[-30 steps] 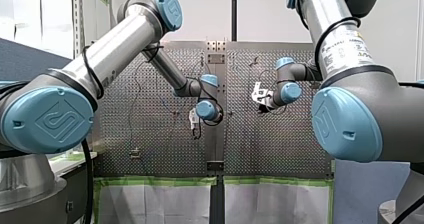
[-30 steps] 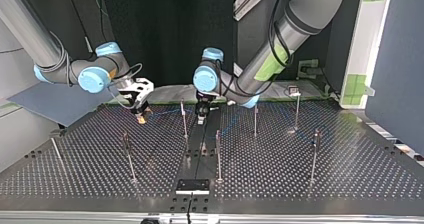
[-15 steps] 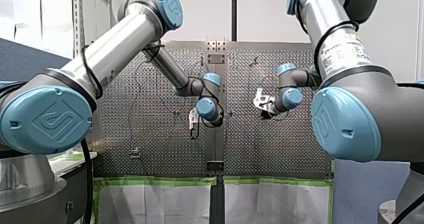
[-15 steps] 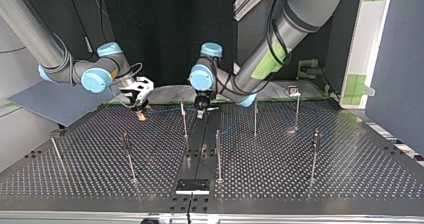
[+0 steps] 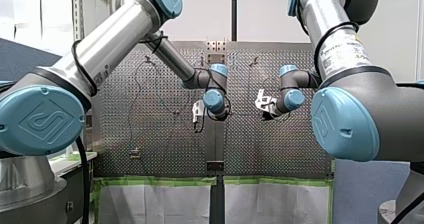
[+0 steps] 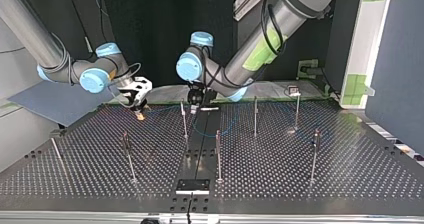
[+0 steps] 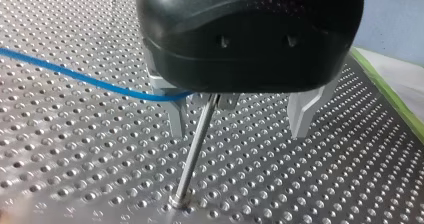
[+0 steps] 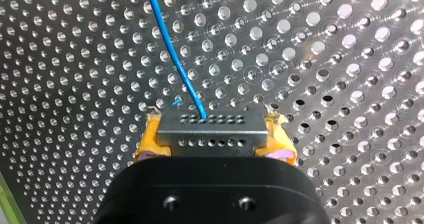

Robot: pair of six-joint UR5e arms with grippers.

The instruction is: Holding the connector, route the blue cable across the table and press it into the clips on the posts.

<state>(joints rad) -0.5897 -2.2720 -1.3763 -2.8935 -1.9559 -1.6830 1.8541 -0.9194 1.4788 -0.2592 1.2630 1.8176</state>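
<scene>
Two robot arms reach over a perforated metal table (image 6: 300,184) set with thin upright posts.

At the top view's left, your right gripper (image 8: 212,145) is clenched on the connector (image 8: 212,130), a grey metal block with rows of small holes, squeezed between yellow pads (image 8: 149,143). It hangs just above the table and has barely shifted in the last second. The blue cable (image 8: 172,54) leaves the connector's face and runs away across the holes.

Your left arm is what has changed. In the last second it has shifted a little toward the table's far side, still over the middle seam, and your left gripper (image 7: 240,119) now hangs over a post (image 7: 196,151). Its metal fingers (image 7: 176,119) are spread wide and grasp nothing. The post stands between them, closer to one finger, and the cable arrives at that same finger from the side, lifted off the table.

The post's top, where its clip sits, is tucked under the gripper's black body, so you cannot tell whether the cable is seated. Judging by this, your left gripper is passing over this post toward your right gripper, not about to press the cable into its clip.
</scene>
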